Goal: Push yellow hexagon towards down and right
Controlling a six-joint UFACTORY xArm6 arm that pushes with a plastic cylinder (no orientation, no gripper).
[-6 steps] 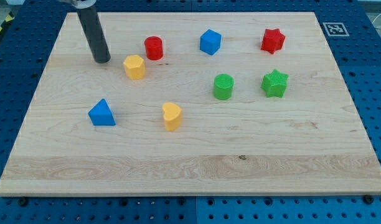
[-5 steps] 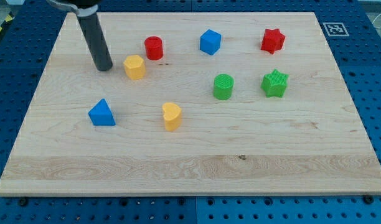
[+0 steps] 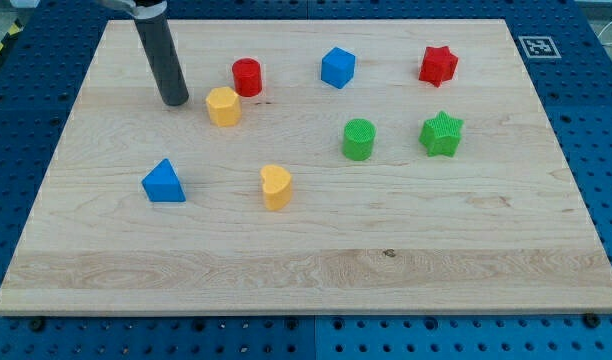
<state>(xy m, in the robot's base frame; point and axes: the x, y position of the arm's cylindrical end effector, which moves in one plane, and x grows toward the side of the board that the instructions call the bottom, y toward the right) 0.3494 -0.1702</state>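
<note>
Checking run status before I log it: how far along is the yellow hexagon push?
Done: my tip sits at the upper left side of the yellow hexagon block, the right side for a down-right push. In hand: tip close to the block; contact cannot be confirmed. Left: nearly all the travel. The hexagon is just below-left of the red cylinder, far from the wooden board's lower right.

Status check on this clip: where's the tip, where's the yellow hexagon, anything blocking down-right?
My tip just left of the yellow hexagon, slightly above. Hexagon beside red cylinder. Yellow heart block sits down-right, possibly in the path.
</note>
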